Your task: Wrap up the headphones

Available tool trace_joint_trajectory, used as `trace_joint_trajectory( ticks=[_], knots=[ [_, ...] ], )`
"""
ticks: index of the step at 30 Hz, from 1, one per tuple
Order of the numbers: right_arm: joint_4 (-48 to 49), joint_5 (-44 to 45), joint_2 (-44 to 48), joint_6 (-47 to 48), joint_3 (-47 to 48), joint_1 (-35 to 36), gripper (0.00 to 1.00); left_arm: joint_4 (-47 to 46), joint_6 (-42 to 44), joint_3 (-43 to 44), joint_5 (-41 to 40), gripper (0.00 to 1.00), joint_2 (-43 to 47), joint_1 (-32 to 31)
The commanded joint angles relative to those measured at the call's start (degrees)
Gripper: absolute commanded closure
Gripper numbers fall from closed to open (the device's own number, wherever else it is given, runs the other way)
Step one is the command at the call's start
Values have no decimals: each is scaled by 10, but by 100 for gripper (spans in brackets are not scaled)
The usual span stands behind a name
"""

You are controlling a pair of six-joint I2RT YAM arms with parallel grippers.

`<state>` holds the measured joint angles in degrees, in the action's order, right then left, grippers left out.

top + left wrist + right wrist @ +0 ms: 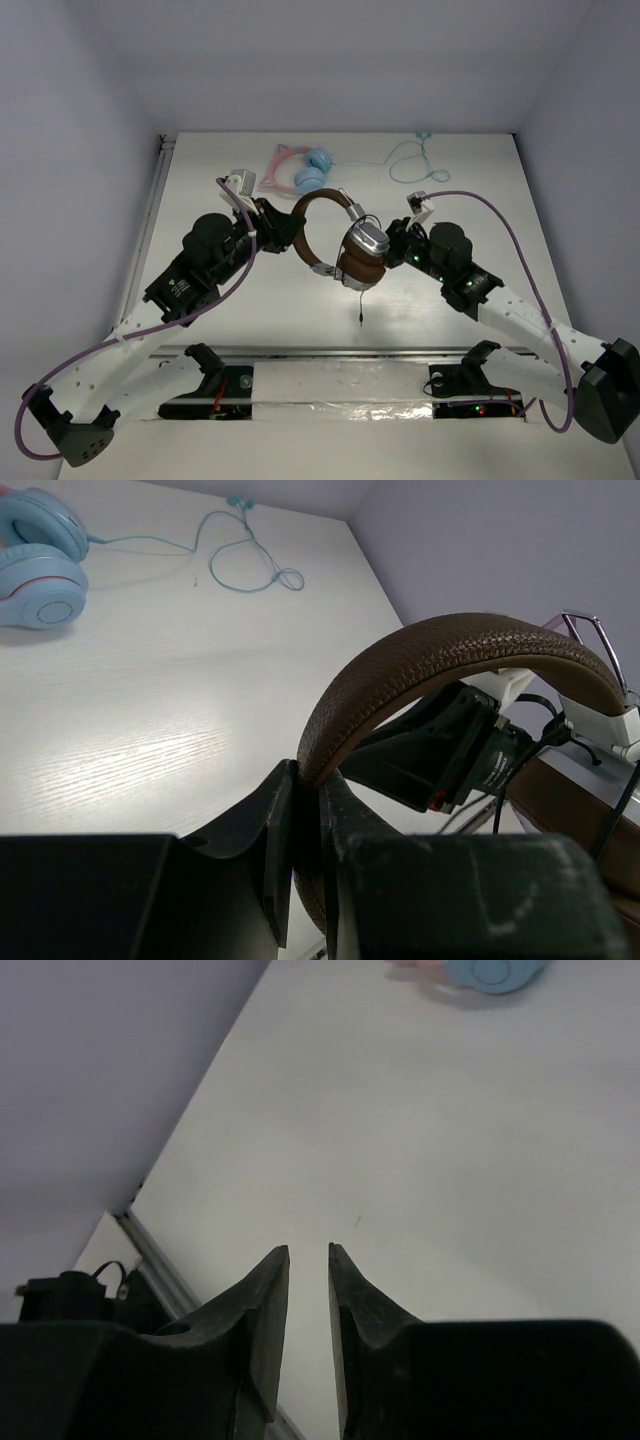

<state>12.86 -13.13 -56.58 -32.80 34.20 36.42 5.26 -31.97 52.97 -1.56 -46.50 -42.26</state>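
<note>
The headphones [365,250] hang between the two arms, with the brown headband [305,212] arching left and the silver cups and brown pads to the right. My left gripper [290,228] is shut on the headband [450,655], which passes up between its jaws in the left wrist view [308,780]. A short length of thin black cable [358,305] dangles below the cups. My right gripper [397,245] sits just right of the cups. In the right wrist view [309,1252] its jaws stand a narrow gap apart with only bare table between them.
Pink cat-ear headphones with light blue cups [305,172] lie at the back of the table, their pale blue cable [415,160] looping to the right. They also show in the left wrist view [40,575]. A metal rail [320,352] runs along the near edge.
</note>
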Motion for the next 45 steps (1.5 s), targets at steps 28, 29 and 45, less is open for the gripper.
trace_joint_trajectory(
  ticks=[28, 29, 45],
  knots=[
    [17, -69, 131, 19, -66, 6, 51, -20, -18, 115, -47, 100, -18, 3],
    [18, -73, 121, 23, -62, 12, 50, -18, -17, 116, -47, 100, -18, 3],
    [183, 53, -64, 65, -45, 34, 49, -21, -42, 128, -5, 100, -15, 3]
  ],
)
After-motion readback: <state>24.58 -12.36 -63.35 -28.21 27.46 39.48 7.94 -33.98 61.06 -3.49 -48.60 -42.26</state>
